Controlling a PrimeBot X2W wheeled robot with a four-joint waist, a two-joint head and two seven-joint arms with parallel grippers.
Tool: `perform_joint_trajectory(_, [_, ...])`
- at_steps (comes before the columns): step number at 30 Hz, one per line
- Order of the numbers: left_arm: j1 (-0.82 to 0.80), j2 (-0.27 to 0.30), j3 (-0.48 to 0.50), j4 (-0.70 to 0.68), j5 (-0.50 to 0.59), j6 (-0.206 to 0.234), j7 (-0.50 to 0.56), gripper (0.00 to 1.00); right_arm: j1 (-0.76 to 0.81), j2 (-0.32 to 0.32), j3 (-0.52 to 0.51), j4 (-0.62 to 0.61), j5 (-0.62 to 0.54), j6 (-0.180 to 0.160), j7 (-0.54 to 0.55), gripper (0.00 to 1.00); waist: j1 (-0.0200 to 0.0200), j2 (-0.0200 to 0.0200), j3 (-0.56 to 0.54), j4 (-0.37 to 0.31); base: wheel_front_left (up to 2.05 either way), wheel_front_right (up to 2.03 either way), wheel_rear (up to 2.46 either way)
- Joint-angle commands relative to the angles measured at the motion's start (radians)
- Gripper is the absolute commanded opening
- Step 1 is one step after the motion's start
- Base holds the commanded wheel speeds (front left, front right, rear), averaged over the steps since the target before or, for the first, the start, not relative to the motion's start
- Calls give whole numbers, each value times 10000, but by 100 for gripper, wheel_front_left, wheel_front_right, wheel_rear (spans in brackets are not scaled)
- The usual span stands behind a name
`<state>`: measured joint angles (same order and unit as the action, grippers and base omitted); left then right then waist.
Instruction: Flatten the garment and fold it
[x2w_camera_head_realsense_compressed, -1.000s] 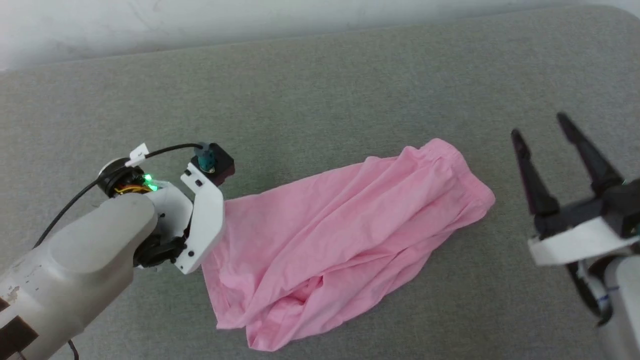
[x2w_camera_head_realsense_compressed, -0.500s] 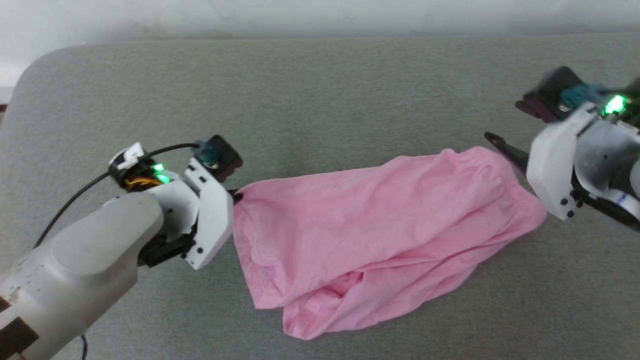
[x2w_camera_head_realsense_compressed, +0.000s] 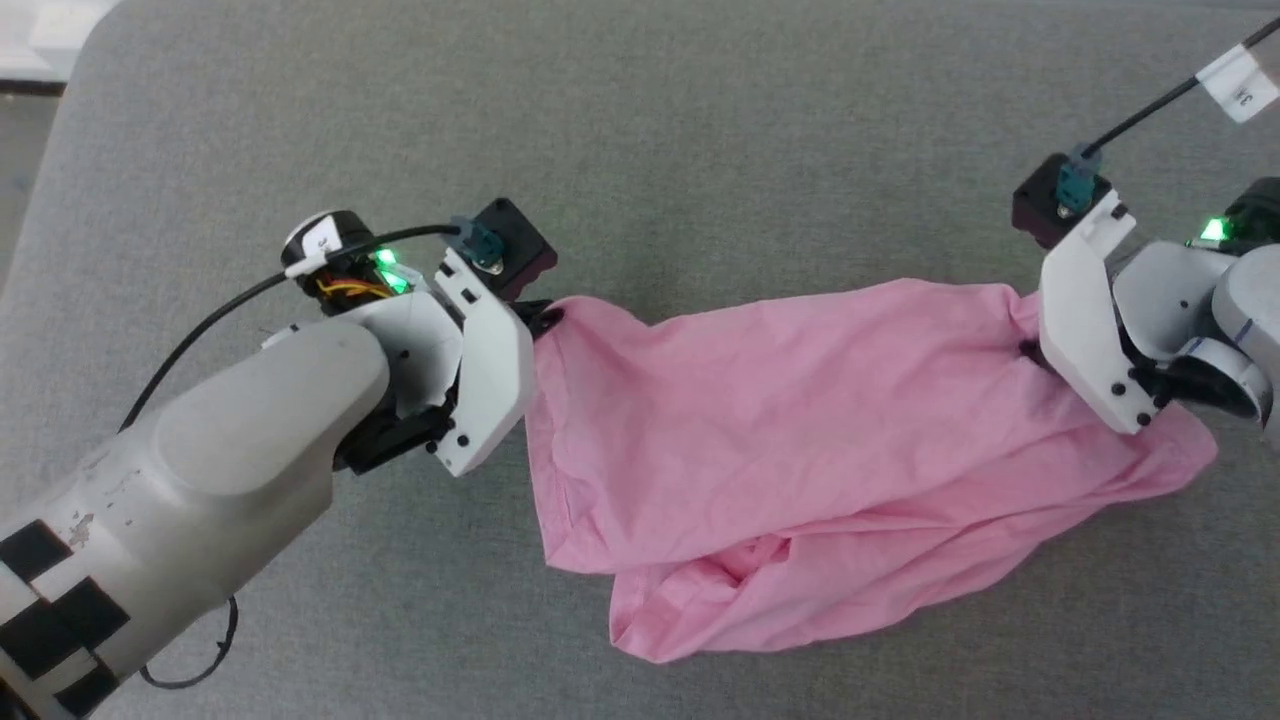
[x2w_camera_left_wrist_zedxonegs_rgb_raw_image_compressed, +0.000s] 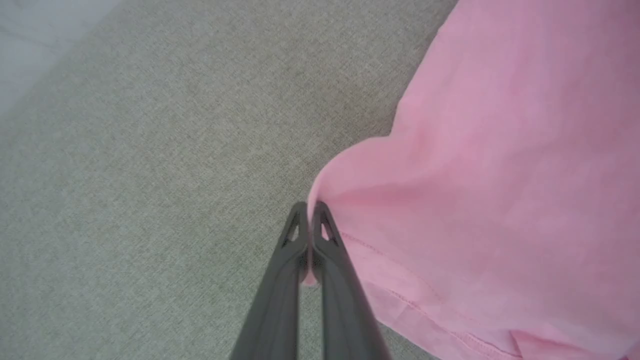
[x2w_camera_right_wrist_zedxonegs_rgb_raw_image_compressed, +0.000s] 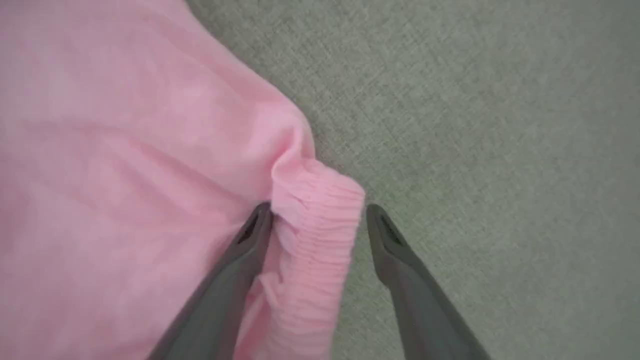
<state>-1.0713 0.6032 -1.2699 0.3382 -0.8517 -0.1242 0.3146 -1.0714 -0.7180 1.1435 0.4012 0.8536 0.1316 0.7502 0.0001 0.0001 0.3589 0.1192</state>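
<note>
one corner pinched, waistband not yet gripped

the shorts (x2w_camera_head_realsense_compressed: 800, 450) lie rumpled across the middle of the grey surface (x2w_camera_head_realsense_compressed: 700, 150), strung loosely between my two arms, with a bunched fold along the near edge. they are far from flat.

my left end effector (x2w_camera_left_wrist_zedxonegs_rgb_raw_image_compressed: 312, 207) is fully closed, its two fingers pressed together on a hemmed corner of the pink cloth. i judge that grip is there as an anchor, so the fabric can be drawn taut once the far side is also held.

my right end effector (x2w_camera_right_wrist_zedxonegs_rgb_raw_image_compressed: 320, 210) is spread wide and has hold of nothing. its fingers straddle the ribbed waistband (x2w_camera_right_wrist_zedxonegs_rgb_raw_image_compressed: 320, 240), one against the pink cloth and the other over bare surface. i read that as lined up for a pinch that has not been made.

count: one garment, two end effectors, one grip made and one wanting. with a single hold, any pull would only drag the shorts sideways.
</note>
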Motion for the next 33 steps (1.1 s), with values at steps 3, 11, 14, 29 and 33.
perform_joint_trajectory(3, [-167, -69, -26, 101, 51, -65, -154, 0, 134, 62, 786, 238, 337, -9, -243, 100, -1, -1, 398, 291, 0, 0, 0])
perform_joint_trajectory(11, [-14, 60, -57, 378, -120, -65, -345, 0, 110, 250, 1268, 420, 425, -9, -1897, 0, -1, -1, 193, -1, 0, 0, 0])
perform_joint_trajectory(14, [65, 81, -59, 551, -131, -65, -686, 0, -112, 329, 1199, 570, 563, -9, -3247, 0, -1, -1, -152, -155, 0, 0, 0])
perform_joint_trajectory(29, [-886, 532, 1511, 789, -25, 737, -3276, 0, -1093, 794, -1202, 1731, 271, -9, -8537, 0, -1, -1, -1546, -837, 0, 0, 0])
perform_joint_trajectory(33, [-1785, 396, 2109, 853, 119, 1093, -3850, 0, -1795, 1245, -2117, 2313, -212, -9, -9136, 0, -1, -1, -1180, -955, 0, 0, 0])
